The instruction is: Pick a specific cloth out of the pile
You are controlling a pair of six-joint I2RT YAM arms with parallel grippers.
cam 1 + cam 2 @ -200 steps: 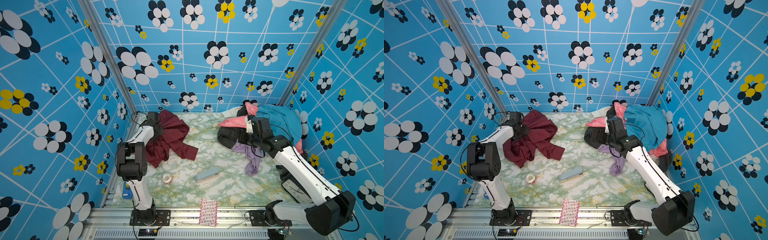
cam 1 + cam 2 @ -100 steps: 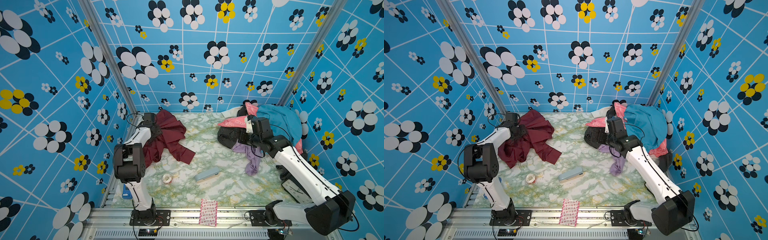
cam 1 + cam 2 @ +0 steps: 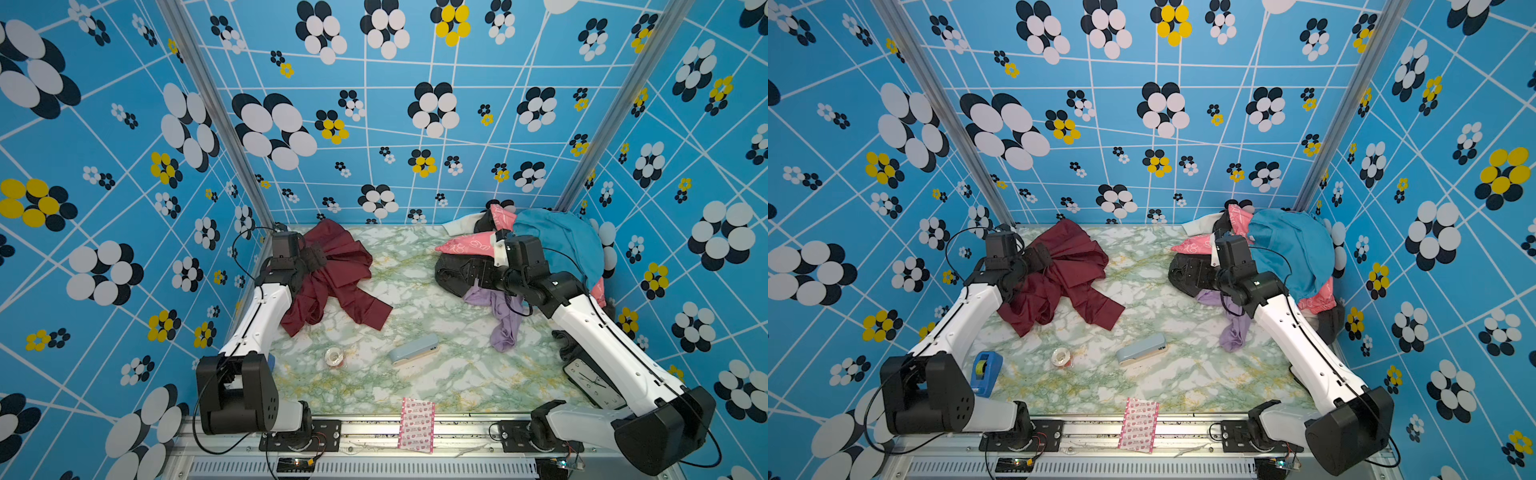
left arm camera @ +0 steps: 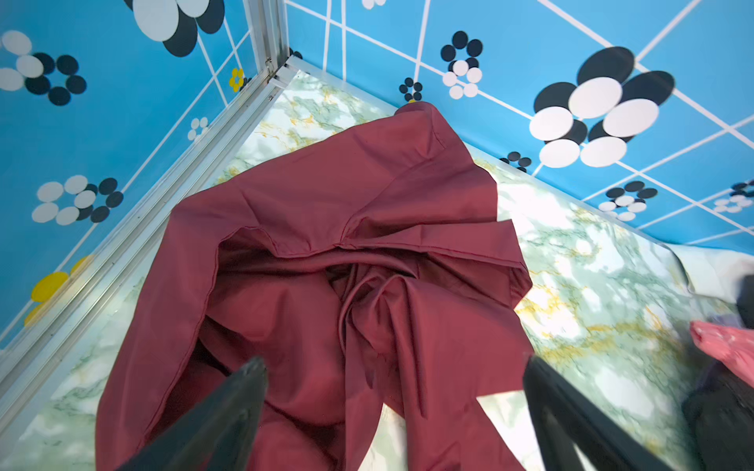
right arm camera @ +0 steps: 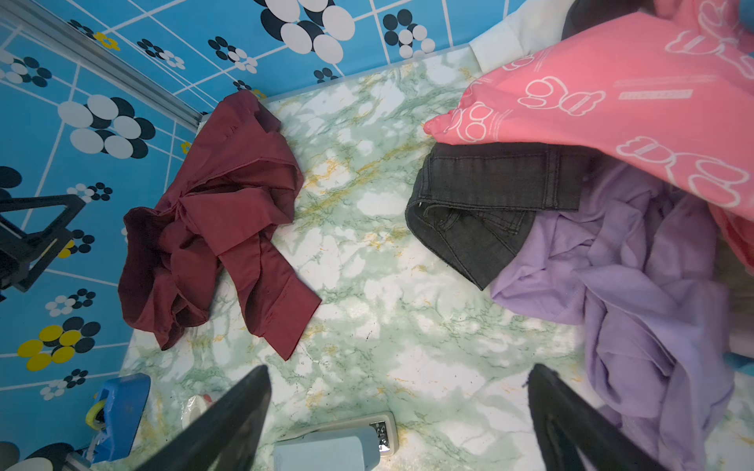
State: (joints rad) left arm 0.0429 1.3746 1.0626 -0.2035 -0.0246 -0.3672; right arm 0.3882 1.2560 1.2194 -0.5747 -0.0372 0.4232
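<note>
One maroon cloth (image 3: 345, 270), one pile (image 3: 557, 241), one stapler (image 3: 413, 349), one tape roll (image 3: 335, 357), one clock (image 3: 592, 382).

place: robot test cell | evidence: blue flower-print walls (image 3: 374, 124) — aluminium frame posts (image 3: 217, 116) — marble-film tabletop (image 3: 415, 382)

both top views are taken from high above the six o'clock edge of the table (image 3: 415, 299), angled down toward twelve, far enough that nearly the same whole scene is shared. the left wrist view is held close over the cloth (image 4: 326, 212) at ten o'clock. the right wrist view, set beside the pile (image 5: 612, 244) at two o'clock, is faced toward ten; the cloth is shared.
</note>
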